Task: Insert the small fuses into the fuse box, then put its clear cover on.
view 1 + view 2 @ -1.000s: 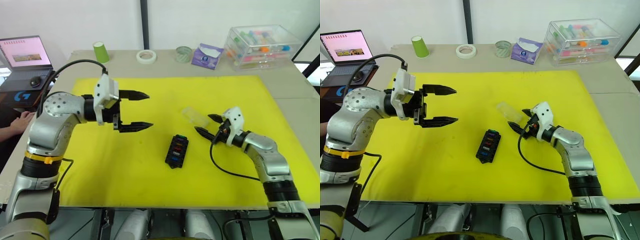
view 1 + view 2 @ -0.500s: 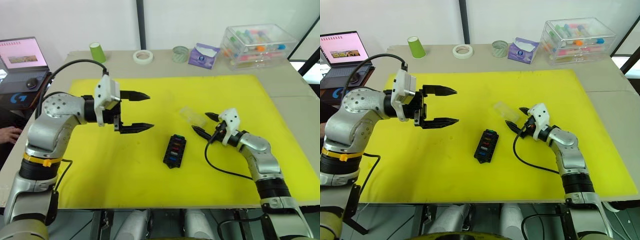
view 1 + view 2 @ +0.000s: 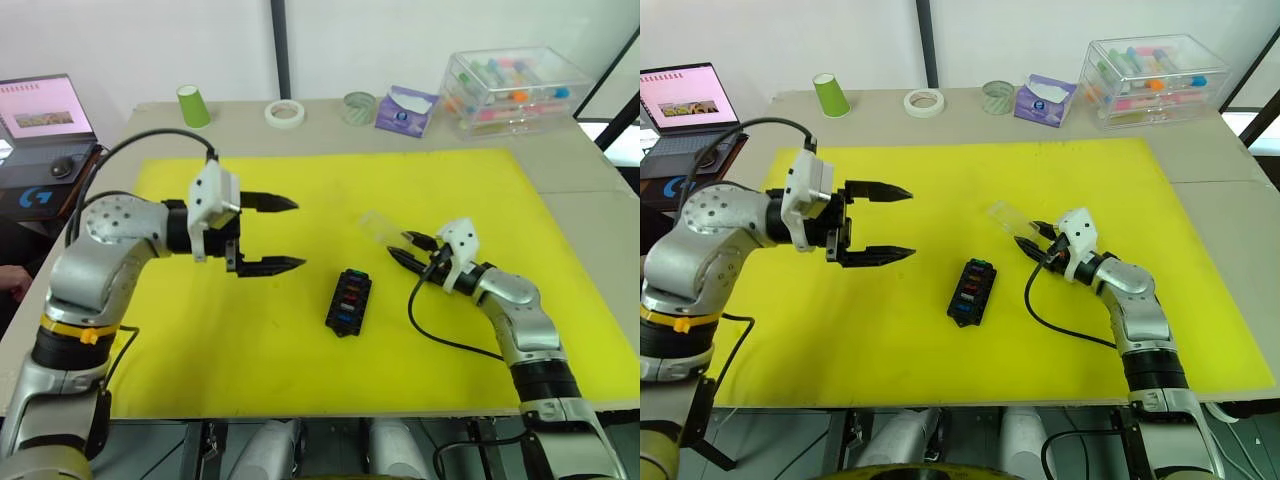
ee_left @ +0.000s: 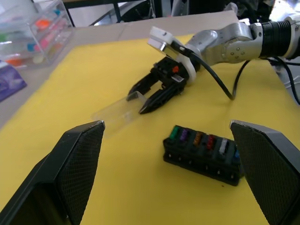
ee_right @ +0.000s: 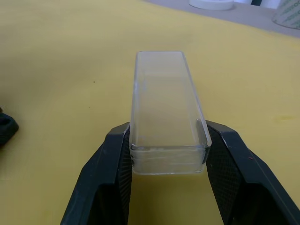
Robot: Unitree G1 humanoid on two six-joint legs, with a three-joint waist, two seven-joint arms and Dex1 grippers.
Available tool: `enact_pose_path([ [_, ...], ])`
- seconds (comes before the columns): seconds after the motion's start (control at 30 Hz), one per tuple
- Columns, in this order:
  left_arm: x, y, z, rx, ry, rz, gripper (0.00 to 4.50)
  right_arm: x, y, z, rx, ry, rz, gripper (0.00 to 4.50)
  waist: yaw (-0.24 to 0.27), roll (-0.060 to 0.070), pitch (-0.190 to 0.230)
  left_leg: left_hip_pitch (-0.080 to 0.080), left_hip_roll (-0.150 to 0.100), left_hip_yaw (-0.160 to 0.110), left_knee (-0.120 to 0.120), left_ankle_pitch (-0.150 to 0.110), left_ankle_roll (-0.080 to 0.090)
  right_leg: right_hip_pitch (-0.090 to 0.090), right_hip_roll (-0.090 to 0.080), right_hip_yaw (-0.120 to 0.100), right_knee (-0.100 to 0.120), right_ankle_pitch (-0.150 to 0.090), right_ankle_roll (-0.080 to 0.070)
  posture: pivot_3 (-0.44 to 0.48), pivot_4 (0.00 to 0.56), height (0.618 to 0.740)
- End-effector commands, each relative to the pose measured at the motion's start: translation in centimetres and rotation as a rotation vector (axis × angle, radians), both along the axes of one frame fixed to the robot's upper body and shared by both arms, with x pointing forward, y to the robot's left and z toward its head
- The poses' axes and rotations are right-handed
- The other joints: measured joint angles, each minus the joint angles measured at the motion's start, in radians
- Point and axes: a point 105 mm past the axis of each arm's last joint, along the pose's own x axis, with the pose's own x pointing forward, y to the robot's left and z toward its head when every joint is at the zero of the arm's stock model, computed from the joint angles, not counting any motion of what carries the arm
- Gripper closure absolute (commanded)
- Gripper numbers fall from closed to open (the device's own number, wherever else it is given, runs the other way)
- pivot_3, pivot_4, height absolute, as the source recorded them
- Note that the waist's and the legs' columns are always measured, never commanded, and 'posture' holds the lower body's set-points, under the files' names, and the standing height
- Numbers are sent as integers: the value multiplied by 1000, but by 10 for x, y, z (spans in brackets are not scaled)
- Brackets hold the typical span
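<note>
Left eye view first: we have the fuse box [image 3: 349, 302] lying on the yellow mat [image 3: 300, 350] near the middle of the table [image 3: 590, 190], its row of small fuses [image 3: 347, 300] seated in the slots. Our right gripper [image 3: 412, 249] sits just beside it, fingers closed on the near end of the clear cover [image 3: 382, 228], which juts out ahead of the fingertips. Our left gripper [image 3: 275, 234] hangs above the mat, well apart from the box, fingers spread wide and holding nothing.

Right eye view: same layout, and along the far edge of the table we see a green cup [image 3: 824, 94], a tape roll [image 3: 920, 101] and a big clear storage box [image 3: 1152, 80], all well away from the work.

Left wrist view: here we look across at the box with six coloured fuses standing in a line, so by our reckoning the inserting is done and the cover is the step in hand. The right gripper pinches the cover at one end, the rest of it slanting toward the mat.

Right wrist view: the two fingers [image 5: 112, 164] are clamped on the cover's sides, right at its near end.

The risks, as we judge them: the grip is at one end only, so the long cover could pivot or slip when it meets the box. Smooth plastic makes that likelier. A tilted approach could catch on the fuse tops and shove the loose box across the mat, since nothing is steadying it.
</note>
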Motion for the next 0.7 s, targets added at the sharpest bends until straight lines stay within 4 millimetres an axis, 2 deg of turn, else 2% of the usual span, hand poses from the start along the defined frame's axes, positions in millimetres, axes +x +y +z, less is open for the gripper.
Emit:
enact_pose_path([
  [0.03, -17, 2, -5, -33, -14, 40, 0, -5, 7, 37, 41, -113, 11, 2641, 1, 0, 0, 0, 0, 0, 0, 0, 0, 0, 0, 0, 0, 0, 0, 0, 150, 740],
  [0.13, -35, -3, -37, -60, 28, 115, 0, -13, 19, 64, 4, -197, 27, 2641, -1, 2, -1, 1, 0, 2, -2, 0, 0, -1, 0, 2, -1, 0, 0, 0, 150, 740],
  [0.33, -39, -17, -78, -64, 85, 190, 0, -23, 37, 107, 26, -278, 68, 2641, 30, 2, -1, 1, 0, 1, -1, 1, -2, 0, 0, 2, -1, 2, -3, 0, 150, 740],
  [0.5, -38, -26, -101, -14, 66, 162, 0, -34, 49, 112, -2, -262, 144, 2641, 29, 2, 0, 1, 0, 2, -2, 1, -1, 1, 0, 2, -2, 2, -3, 0, 150, 740],
  [0.7, -26, -35, -113, -25, 68, 176, 0, -32, 48, 118, -13, -274, 129, 2641, 28, 2, -1, 1, 1, 2, -2, 1, -1, 0, 0, 2, -2, 2, -3, 0, 150, 740],
])
